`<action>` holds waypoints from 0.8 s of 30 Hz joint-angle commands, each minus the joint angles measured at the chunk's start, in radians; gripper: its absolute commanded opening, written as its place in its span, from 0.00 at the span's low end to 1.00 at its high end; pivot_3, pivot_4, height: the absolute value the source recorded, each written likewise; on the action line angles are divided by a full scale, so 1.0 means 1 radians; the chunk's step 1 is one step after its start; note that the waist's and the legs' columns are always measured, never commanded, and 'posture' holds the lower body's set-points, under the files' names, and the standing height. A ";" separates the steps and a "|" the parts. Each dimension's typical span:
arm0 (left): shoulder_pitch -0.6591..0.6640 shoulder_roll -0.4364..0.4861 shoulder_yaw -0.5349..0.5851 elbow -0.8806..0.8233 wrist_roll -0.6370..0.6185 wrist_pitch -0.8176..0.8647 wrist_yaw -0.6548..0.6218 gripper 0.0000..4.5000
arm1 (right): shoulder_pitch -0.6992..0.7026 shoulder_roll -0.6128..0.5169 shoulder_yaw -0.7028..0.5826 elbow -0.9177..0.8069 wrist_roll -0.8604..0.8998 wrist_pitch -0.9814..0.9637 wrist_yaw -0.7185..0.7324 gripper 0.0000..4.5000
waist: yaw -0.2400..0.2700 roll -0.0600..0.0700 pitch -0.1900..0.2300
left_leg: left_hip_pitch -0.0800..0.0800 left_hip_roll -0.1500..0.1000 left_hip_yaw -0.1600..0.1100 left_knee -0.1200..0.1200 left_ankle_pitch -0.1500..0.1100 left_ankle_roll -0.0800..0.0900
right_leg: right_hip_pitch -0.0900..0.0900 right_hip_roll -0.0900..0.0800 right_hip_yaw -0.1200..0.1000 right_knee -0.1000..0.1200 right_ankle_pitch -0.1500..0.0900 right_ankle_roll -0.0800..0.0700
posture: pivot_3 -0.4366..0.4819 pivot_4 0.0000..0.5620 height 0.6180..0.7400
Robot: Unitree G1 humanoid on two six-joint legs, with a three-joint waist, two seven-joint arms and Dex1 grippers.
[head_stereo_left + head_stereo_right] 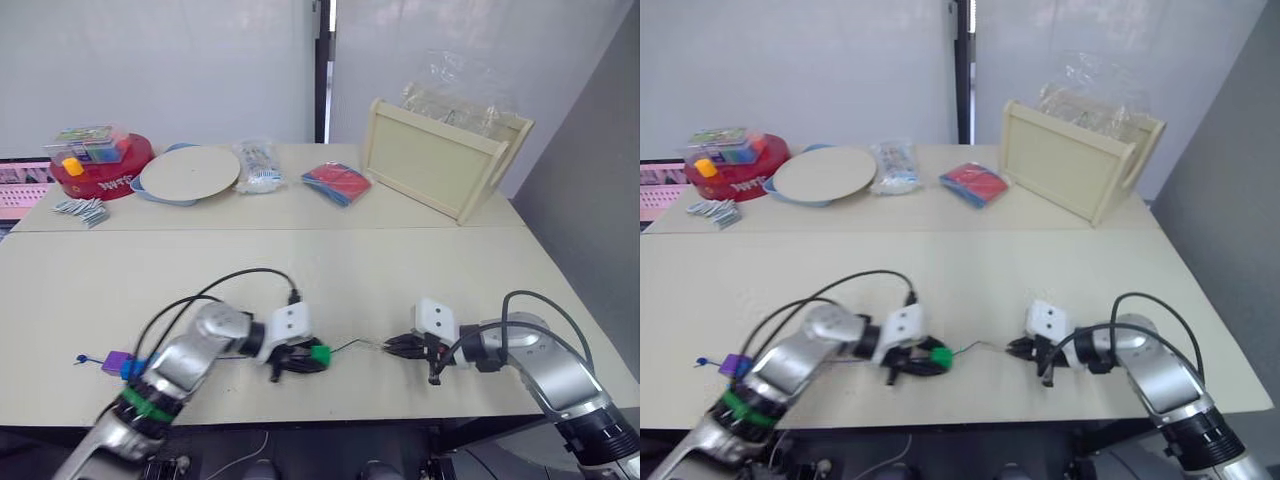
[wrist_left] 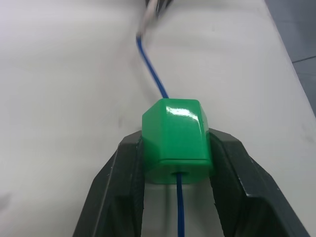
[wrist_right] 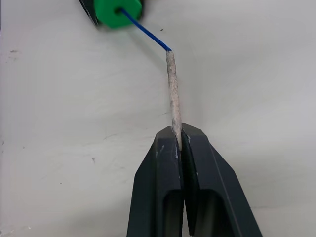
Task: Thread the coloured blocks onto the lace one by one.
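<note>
Pale tabletop (image 1: 330, 270), white wall behind.
L gripper (image 1: 318, 356) clamped on green block (image 2: 177, 140), lace (image 2: 153, 79) through it; R gripper (image 3: 178, 140) pinched on lace tip; wooden tray (image 1: 440, 160) at back.

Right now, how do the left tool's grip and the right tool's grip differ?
The left tool is spread around the green block; the right tool is pinched nearly closed on the lace's pale tip. The block is bulky, the tip thin. Both hold the same blue lace, low over the table.
</note>
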 commanded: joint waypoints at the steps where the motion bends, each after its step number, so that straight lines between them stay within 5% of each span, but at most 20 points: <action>1: 0.133 0.172 0.128 -0.056 -0.033 0.004 -0.055 0.29 | 0.000 -0.010 -0.026 -0.037 0.024 -0.011 0.012 0.00 | -0.004 0.000 0.000 | 0.000 0.000 0.000 0.000 0.000 0.000 | 0.000 0.000 0.000 0.000 0.000 0.000 | 0.48 0.27 1.00; 11: 0.366 0.516 0.359 0.287 0.034 -0.333 -0.118 0.29 | 0.056 -0.054 -0.055 -0.047 0.038 -0.033 0.052 0.00 | -0.011 0.002 0.001 | 0.006 0.002 0.002 -0.008 0.000 0.000 | 0.000 0.001 0.001 0.000 0.000 -0.001 | 0.48 0.27 1.00; 24: 0.297 0.442 0.378 0.229 -0.039 -0.315 -0.103 0.29 | 0.052 -0.035 -0.032 -0.041 0.026 -0.036 0.053 0.00 | 0.007 0.007 0.001 | 0.004 0.001 0.003 -0.009 0.000 0.000 | 0.000 0.000 0.001 0.000 -0.001 -0.002 | 0.48 0.27 1.00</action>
